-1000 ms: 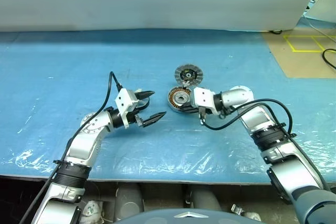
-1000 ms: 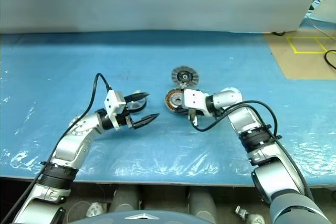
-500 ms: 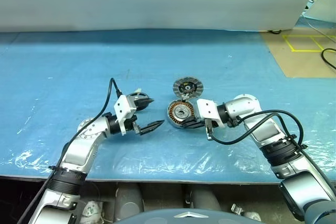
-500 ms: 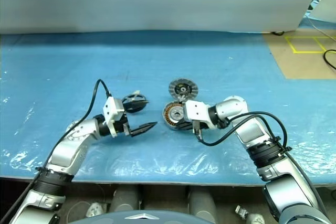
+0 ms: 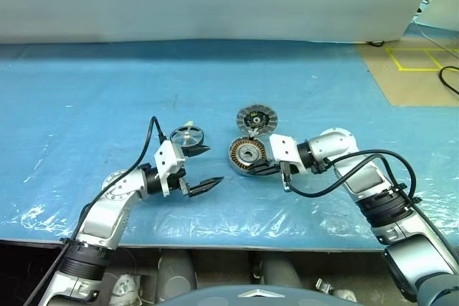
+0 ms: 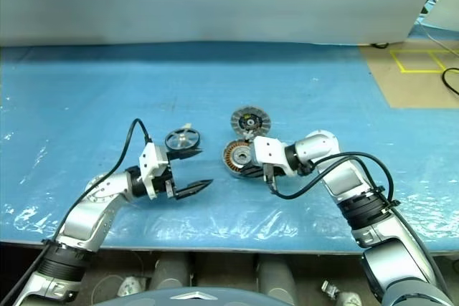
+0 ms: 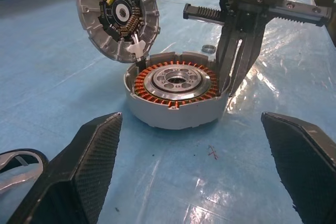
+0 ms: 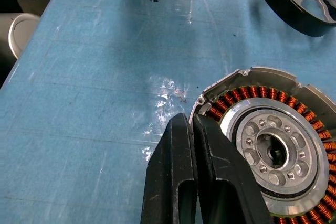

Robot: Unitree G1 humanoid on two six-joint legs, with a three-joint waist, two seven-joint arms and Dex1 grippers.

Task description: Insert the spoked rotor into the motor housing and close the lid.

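The motor housing (image 5: 247,154) sits on the blue sheet, its copper windings (image 7: 176,90) ringing a pale centre. Its lid (image 5: 256,117) stands tilted up at the housing's far edge, ribbed face and black centre (image 7: 118,14) showing. The spoked rotor (image 5: 188,135) lies flat to the left of the housing. My left gripper (image 5: 214,164) is open with nothing in it, just nearer than the rotor and pointing at the housing. My right gripper (image 8: 190,120) is shut on the housing's near right rim (image 5: 259,171).
A crinkled blue plastic sheet (image 5: 107,91) covers the table, whose front edge (image 5: 215,228) runs close below both arms. A small metal ring (image 7: 208,49) lies beyond the housing. Brown board with yellow tape (image 5: 416,69) lies at the far right.
The housing and its lid have slid nearer to me along with the shut right gripper. My left gripper drew back and down, uncovering the rotor behind its fingers.
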